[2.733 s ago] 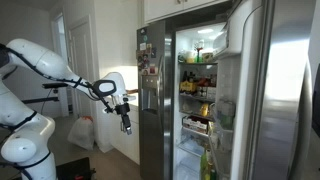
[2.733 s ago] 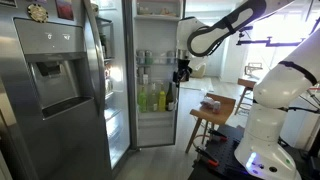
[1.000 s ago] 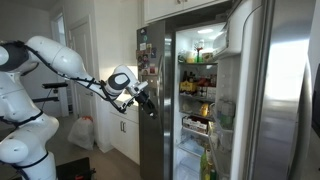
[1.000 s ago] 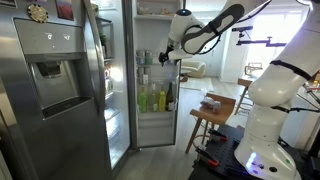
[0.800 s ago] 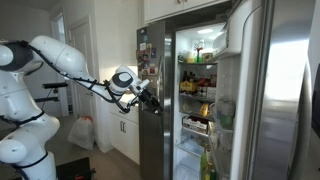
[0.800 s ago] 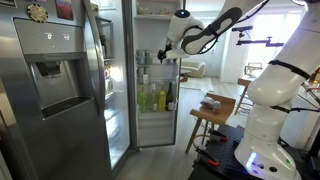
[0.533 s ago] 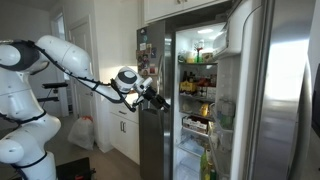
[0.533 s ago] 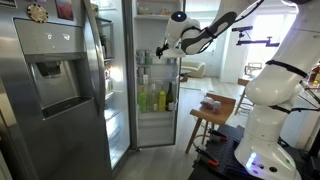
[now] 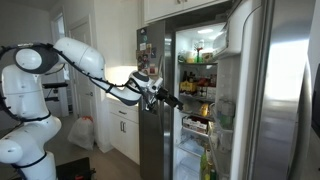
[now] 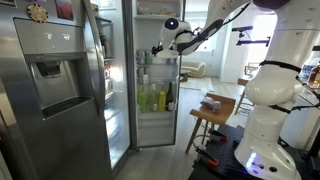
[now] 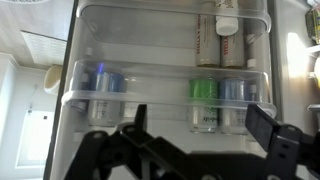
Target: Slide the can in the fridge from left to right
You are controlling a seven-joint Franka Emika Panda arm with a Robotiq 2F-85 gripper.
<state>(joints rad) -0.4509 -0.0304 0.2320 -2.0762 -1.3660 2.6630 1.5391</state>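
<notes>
- At the left of the room, in an exterior view, the white robot arm (image 9: 62, 55) reaches out from its base. A white bag (image 9: 82, 132) sits on the floor behind it, against a pale wall.
- Right of the arm the fridge (image 9: 150, 135) stands open, steel outside and brightly lit inside, with white cabinets (image 9: 185, 8) above it.
- The tool (image 9: 165, 99) is raised at the fridge opening. In the wrist view its two dark fingers (image 11: 135, 122) are spread wide with nothing between them.
- Facing it is a clear bin (image 11: 160, 98). The can (image 11: 100, 84), blue-banded, stands upright at the bin's left end. After a gap come a green can (image 11: 205, 100) and, just beside it, a silver can (image 11: 236, 94).
- The shelf below holds tall cans (image 11: 209, 42) and a white-capped bottle (image 11: 228, 28).
- Lower down, in an exterior view, green and yellow bottles (image 10: 152, 100) fill another bin.
- Further right a wooden stool (image 10: 213, 108) stands on the floor beside the robot's base.
</notes>
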